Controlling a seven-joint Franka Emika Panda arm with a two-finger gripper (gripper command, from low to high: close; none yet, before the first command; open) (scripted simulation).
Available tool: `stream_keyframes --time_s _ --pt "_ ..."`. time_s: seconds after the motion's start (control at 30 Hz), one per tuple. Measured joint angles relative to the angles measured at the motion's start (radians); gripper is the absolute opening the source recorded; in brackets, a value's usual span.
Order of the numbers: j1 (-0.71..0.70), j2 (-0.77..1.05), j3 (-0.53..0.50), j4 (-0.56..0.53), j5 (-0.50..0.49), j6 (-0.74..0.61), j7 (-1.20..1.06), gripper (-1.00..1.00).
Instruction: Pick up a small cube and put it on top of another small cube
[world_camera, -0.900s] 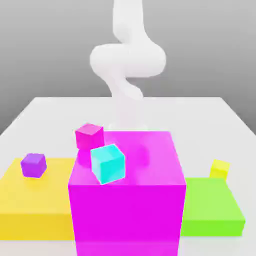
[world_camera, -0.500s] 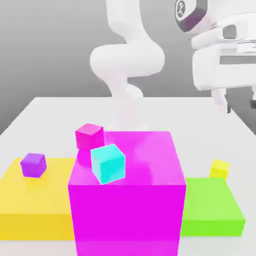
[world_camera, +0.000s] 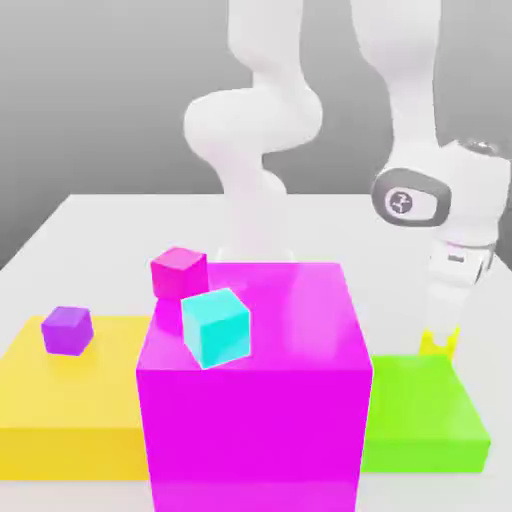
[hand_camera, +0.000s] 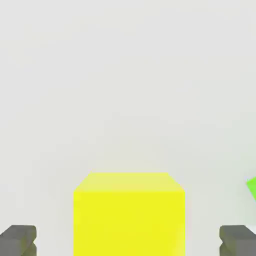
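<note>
Yellow cube (hand_camera: 129, 222), cut off at the frame edge, between spread fingers (hand_camera: 19, 241).

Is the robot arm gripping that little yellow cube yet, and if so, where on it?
Nothing is held: the gripper is open, a gap showing between each finger and the yellow cube.

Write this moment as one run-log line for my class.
pincer: open, around yellow cube, not touching | magenta-pink cube: on large magenta block | stacking: not yet done
</note>
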Motion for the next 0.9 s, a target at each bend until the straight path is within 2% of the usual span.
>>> stream_keyframes --time_s 0.03,0.23,0.3,0.43,0.53,0.63,0.9 --pt "0.034 0.023 -0.039 0.005 -0.019 0.019 0.014 -1.00" --pt "0.050 0.034 -0.057 0.007 -0.033 0.028 0.026 -1.00" --pt "0.006 0.004 -0.007 0.001 -0.008 0.003 0.007 -1.00" --pt "-0.090 -0.117 0.134 -0.029 0.181 -0.085 -0.134 -1.00" --pt "-0.094 -0.213 0.177 -0.047 0.325 -0.159 -0.241 -1.00" --pt "-0.140 -0.208 0.146 0.030 0.377 -0.255 -0.297 -1.00" --pt "-0.297 -0.130 0.061 0.315 0.424 -0.545 -0.391 -1.00"
